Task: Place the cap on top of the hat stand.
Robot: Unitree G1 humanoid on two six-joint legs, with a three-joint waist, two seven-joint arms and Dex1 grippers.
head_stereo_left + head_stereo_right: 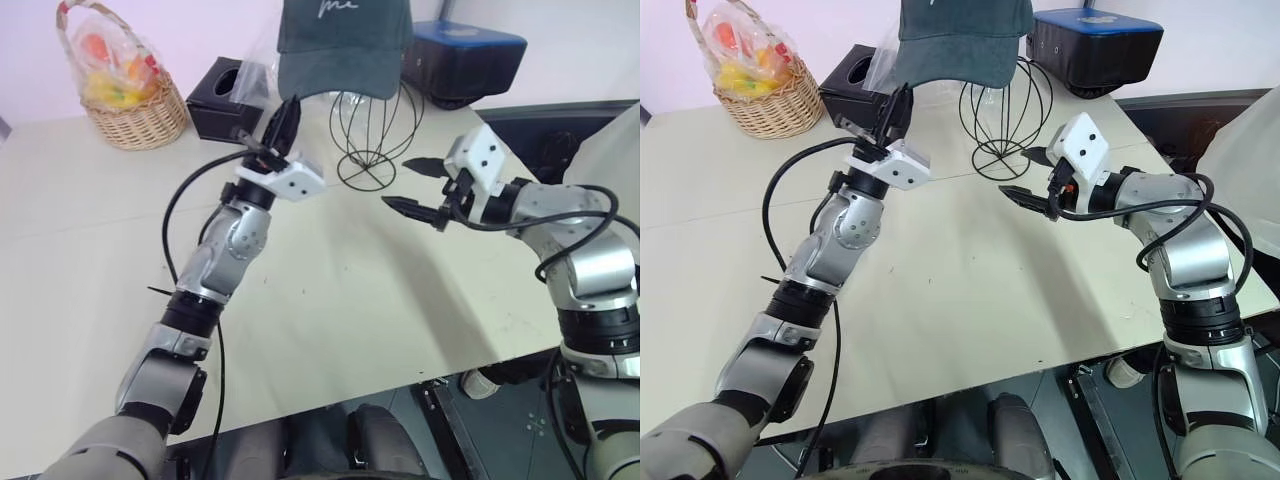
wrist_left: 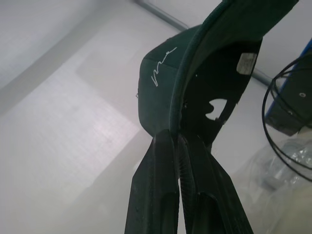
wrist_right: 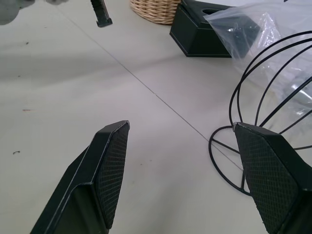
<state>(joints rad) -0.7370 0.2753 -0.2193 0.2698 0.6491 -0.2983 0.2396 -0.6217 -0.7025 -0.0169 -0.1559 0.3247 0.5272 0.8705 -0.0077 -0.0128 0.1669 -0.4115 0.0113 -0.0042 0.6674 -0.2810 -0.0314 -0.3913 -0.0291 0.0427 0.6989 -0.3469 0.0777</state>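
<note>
The dark teal-grey cap [image 1: 340,45], with white cursive stitching on its front, hangs in the air at the back of the table. My left gripper [image 1: 288,112] points up and is shut on the cap's lower edge; the left wrist view shows the cap [image 2: 163,83] pinched between the two fingers. The black wire hat stand [image 1: 375,130] stands just below and to the right of the cap, its top hidden behind the fabric. My right gripper [image 1: 397,182] hovers open beside the stand's base, holding nothing.
A wicker basket [image 1: 135,115] of wrapped fruit stands at the back left, with a black box [image 1: 213,100] and a clear plastic bag [image 3: 253,24] beside it. A blue and black case [image 1: 465,55] sits behind the stand. The table's edge [image 1: 560,335] runs near my right arm.
</note>
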